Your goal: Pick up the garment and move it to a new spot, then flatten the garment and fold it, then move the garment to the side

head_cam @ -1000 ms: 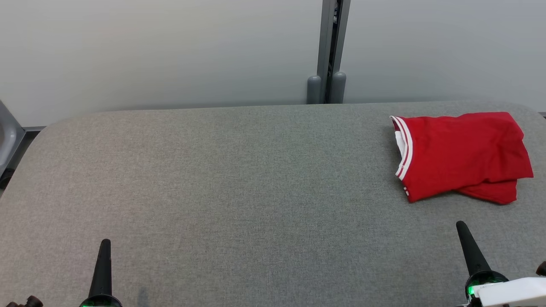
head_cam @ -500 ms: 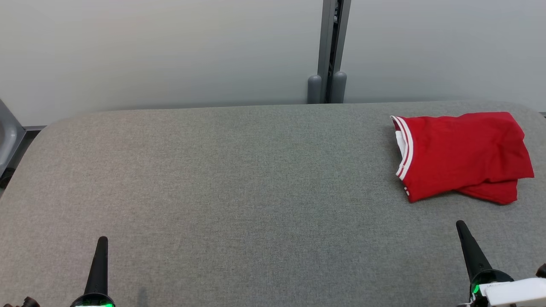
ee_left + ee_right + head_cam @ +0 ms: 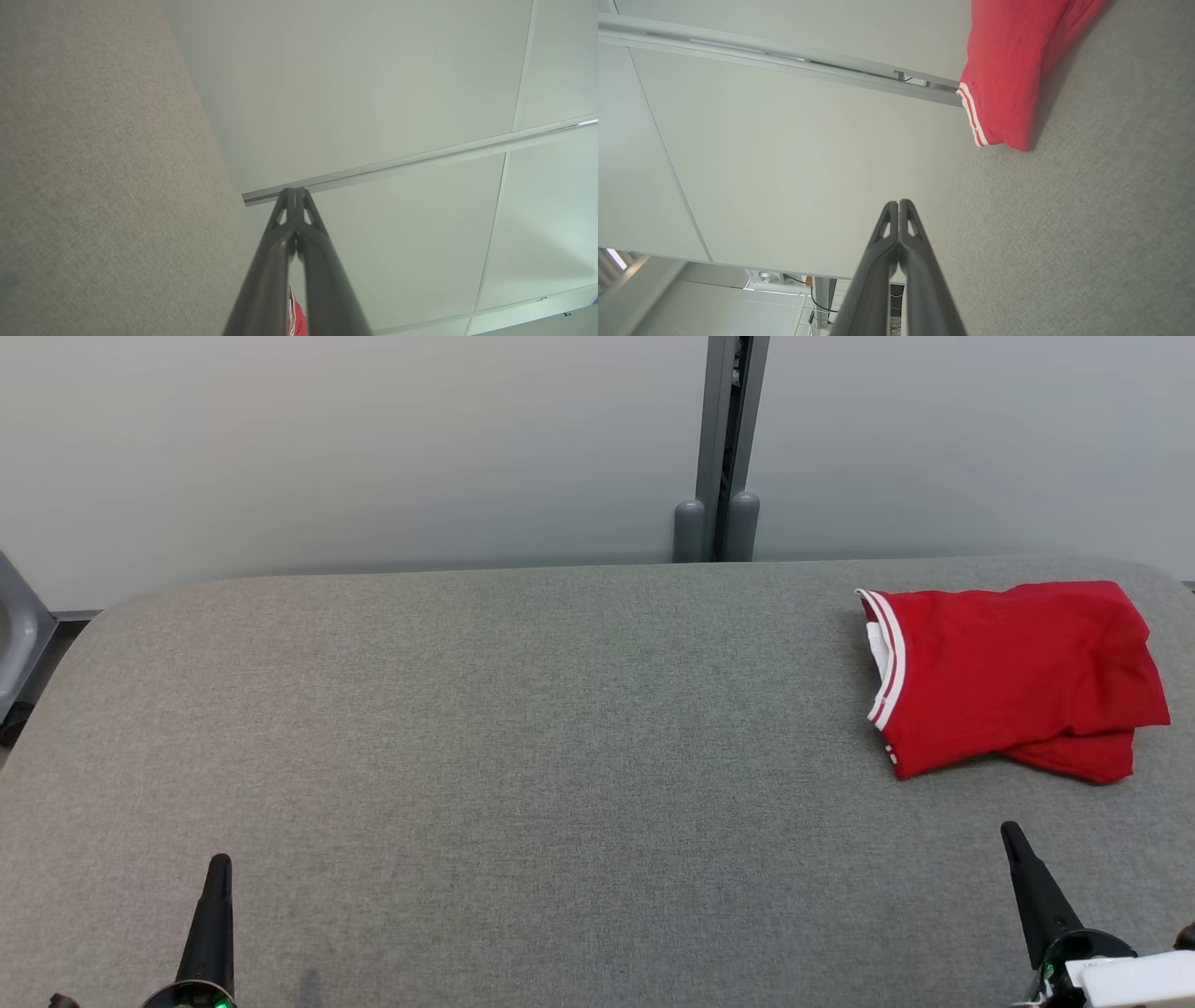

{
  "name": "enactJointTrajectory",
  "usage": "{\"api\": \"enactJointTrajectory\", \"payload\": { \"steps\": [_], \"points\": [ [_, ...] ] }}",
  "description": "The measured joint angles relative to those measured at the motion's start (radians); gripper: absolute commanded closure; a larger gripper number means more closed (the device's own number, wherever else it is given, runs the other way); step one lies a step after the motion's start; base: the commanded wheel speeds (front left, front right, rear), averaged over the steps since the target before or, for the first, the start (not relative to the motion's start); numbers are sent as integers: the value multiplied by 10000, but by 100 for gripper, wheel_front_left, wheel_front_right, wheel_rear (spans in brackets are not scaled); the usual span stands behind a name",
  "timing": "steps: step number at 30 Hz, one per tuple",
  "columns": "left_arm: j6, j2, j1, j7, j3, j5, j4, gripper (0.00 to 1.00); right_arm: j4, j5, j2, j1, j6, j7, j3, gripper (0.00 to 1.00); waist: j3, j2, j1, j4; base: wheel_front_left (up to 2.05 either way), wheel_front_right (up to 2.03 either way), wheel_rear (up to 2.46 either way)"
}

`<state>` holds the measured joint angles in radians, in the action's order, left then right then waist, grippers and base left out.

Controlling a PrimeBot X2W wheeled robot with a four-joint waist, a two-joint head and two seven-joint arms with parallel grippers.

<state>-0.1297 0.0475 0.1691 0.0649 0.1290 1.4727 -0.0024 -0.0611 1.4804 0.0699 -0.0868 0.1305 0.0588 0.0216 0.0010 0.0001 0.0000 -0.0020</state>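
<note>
Left gripper (image 3: 219, 863) and right gripper (image 3: 1010, 831) have turned slightly, fingers pressed together.

The garment (image 3: 1018, 672) lies folded over itself, so its lower layers are hidden beneath the top red panel (a bit of white shows at the striped opening). The right wrist view's top edge cuts it off. In the left wrist view just a red sliver shows between the fingers of the left pincer (image 3: 294, 192). The surface (image 3: 560, 756) runs out of the head view right of the garment. The right pincer (image 3: 1010, 833), nearer than the garment, has its base cut off.
</note>
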Motion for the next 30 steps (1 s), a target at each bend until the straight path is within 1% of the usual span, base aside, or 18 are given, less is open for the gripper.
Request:
{"api": "enactJointTrajectory", "payload": {
  "steps": [25,30],
  "points": [
    [0,10,93,479,115,1735,-341,100,226,1503,-151,-84,0,468,240,100,19,0,0,22,0,0,0],
    [0,10,95,479,115,1745,-343,100,228,1503,-159,-102,0,472,251,100,19,0,0,22,0,0,0]
  ]
}}
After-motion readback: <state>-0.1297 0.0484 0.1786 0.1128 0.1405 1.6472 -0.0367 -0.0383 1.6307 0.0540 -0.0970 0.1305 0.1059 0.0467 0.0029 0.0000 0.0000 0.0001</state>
